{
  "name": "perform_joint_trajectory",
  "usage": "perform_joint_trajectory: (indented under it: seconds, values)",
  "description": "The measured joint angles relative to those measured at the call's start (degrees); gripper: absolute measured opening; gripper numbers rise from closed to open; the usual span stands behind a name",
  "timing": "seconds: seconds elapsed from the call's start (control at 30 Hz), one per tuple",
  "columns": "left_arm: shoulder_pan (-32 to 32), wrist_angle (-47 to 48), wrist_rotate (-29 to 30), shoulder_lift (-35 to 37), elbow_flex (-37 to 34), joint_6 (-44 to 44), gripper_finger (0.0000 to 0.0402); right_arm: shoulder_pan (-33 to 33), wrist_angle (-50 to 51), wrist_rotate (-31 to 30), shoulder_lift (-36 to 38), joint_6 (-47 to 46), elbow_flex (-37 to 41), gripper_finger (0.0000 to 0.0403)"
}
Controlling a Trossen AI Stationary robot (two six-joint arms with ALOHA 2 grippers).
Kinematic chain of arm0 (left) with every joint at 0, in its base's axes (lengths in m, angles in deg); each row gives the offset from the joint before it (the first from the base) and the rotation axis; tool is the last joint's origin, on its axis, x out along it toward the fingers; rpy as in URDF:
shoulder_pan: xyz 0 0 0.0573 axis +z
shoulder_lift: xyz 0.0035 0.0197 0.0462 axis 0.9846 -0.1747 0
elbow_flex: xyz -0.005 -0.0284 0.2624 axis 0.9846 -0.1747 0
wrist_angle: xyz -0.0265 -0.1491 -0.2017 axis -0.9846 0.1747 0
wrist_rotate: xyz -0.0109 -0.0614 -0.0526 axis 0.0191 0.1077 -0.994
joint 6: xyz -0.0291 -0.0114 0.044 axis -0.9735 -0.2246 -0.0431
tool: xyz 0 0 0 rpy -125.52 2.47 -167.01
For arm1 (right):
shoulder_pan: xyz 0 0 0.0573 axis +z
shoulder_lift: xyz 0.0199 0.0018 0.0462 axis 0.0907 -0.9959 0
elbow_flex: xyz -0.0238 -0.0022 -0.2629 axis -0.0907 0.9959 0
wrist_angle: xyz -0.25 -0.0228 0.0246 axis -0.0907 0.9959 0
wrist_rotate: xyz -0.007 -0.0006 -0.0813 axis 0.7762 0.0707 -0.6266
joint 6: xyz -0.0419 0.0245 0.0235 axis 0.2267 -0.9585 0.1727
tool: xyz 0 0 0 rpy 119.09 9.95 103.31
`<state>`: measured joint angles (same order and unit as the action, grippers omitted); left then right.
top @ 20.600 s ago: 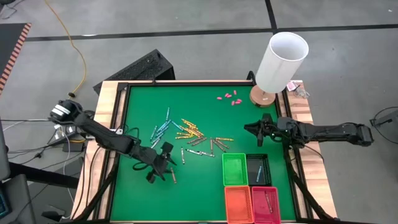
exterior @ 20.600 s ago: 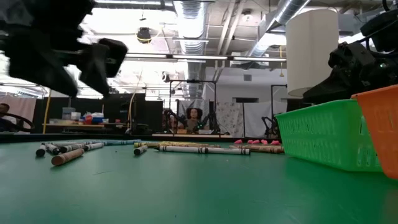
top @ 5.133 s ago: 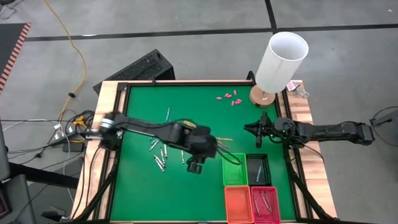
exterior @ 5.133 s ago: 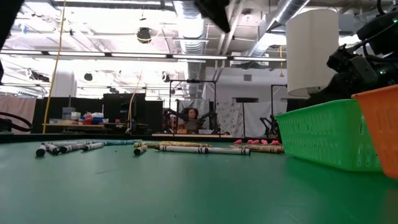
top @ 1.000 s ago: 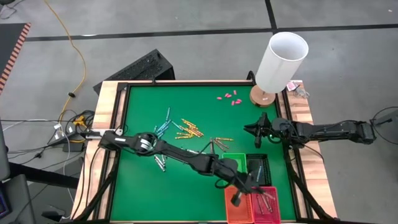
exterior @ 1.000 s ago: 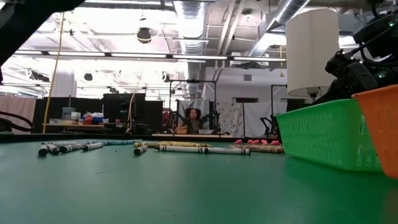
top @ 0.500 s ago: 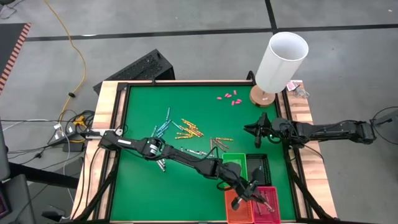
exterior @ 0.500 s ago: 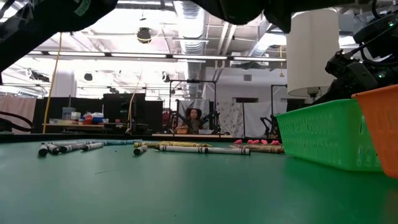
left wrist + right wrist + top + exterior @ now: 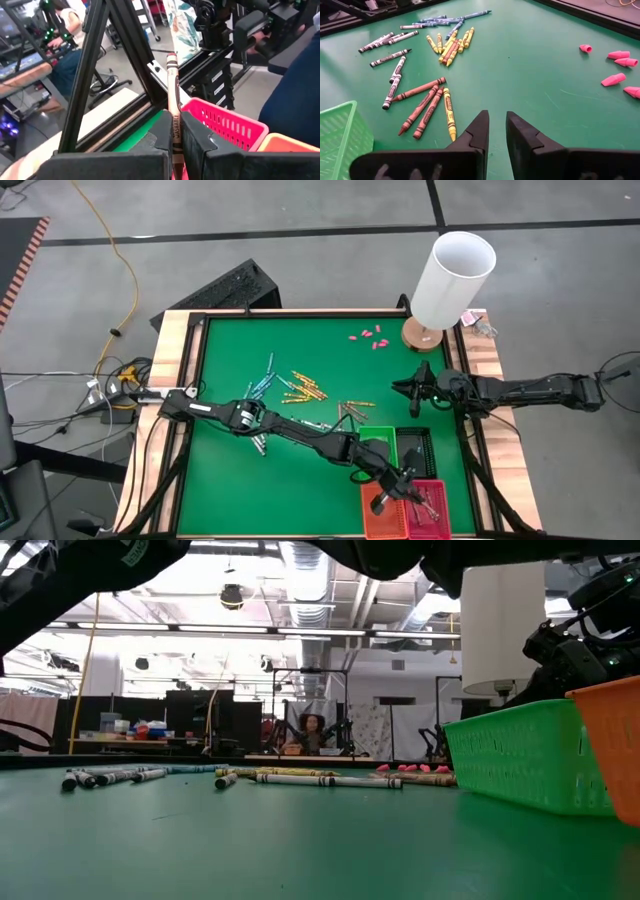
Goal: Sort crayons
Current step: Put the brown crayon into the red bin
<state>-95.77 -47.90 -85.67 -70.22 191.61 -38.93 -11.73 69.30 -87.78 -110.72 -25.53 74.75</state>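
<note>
Gripping 1 brownish-red paper-wrapped crayon (image 9: 173, 100) tight in my left claw (image 9: 385, 496), its long axis pointing straight out beyond my fingertips, directly over the pink mesh plastic basket (image 9: 437, 524); right claw (image 9: 494, 131) waits slightly parted.

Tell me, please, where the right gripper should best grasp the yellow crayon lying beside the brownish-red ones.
Probably mid-length, from above. The yellow crayon lies flat, close beside the brownish-red crayons, so the right gripper should straddle its narrow width across the barrel.
</note>
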Motion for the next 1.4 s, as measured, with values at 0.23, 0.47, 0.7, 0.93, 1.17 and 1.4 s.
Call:
perform_joint_trajectory:
  seconds: [0.23, 0.47, 0.7, 0.93, 1.17, 1.4]
  values:
    - [0.17, 0.53, 0.09, 0.0, 0.0, -0.49, 0.0012, 0.0, 0.0, 0.0, 0.0, 0.02, 0.0, 0.0068]
    - [0.11, 0.46, 0.07, 0.0, 0.0, -1.02, 0.0077, 0.0, 0.0, 0.0, -0.02, 0.05, 0.0, 0.0068]
    - [0.11, 0.36, 2.95, 0.02, 0.0, -2.21, 0.0126, 0.0, 0.01, 0.0, -0.01, 0.13, 0.0, 0.0068]
    - [0.7, 6.09, 12.18, 3.63, -0.07, -8.5, 0.0122, 0.0, 0.73, 0.33, 0.0, 0.1, -0.07, 0.0068]
    - [3.42, 25.99, 12.67, 15.21, 0.0, -8.98, 0.0117, 0.0, 0.83, 0.37, -0.02, 0.09, -0.09, 0.0068]
    - [5.71, 53.07, 24.78, 29.17, -0.02, -3.88, 0.0116, 0.0, 0.9, 0.37, -0.14, 0.14, -0.07, 0.0068]
